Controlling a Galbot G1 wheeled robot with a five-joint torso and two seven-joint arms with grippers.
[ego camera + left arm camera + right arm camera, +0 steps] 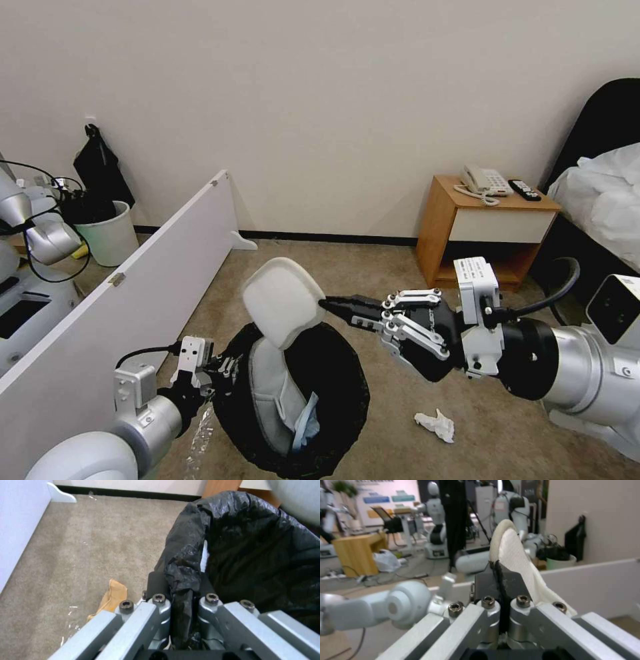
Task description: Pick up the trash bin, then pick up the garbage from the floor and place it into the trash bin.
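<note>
Our left claw (223,368) is clamped shut on the rim of the round trash bin lined with crinkly black plastic (333,400), holding it above the beige-grey carpet floor (373,267). Our right claw (333,308) pinches the edge of a flat white slipper (283,300) just over the bin's mouth, closed tight. To do this well, we judge the slipper should be centred over the opening before release. A second slipper (270,393) lies inside. A crumpled white tissue (435,425) lies on the carpet. The bin's near rim is cut off.
</note>
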